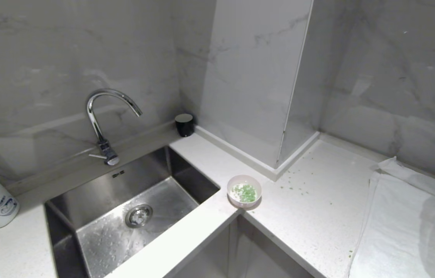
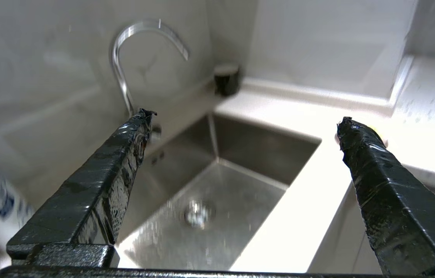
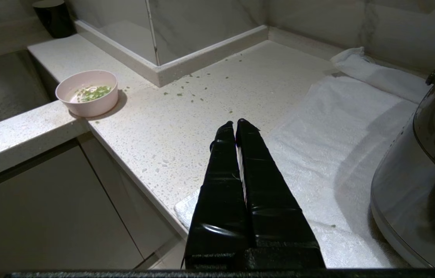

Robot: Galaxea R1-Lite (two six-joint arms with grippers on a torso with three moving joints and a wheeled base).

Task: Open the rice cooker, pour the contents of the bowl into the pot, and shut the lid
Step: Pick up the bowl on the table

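Showing only in wrist views: left gripper [image 2: 242, 119] spread empty, right gripper [image 3: 234, 123] clenched beside rice cooker [image 3: 425, 173].

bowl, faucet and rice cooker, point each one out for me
bowl [image 1: 244, 181], head view, on its pale pink rim
faucet [image 1: 94, 116], head view, on the upright chrome neck
rice cooker [image 3: 406, 189], right wrist view, on its glossy lower side

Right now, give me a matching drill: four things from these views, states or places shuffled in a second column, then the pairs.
1. bowl
2. left gripper
3. right gripper
4. rice cooker

A. standing on the white towel
B. fingers pressed together
C. fingers spread wide, over the sink
D. holds green and white bits, on the counter corner

Pairs: 1-D, 2-C, 3-B, 4-A
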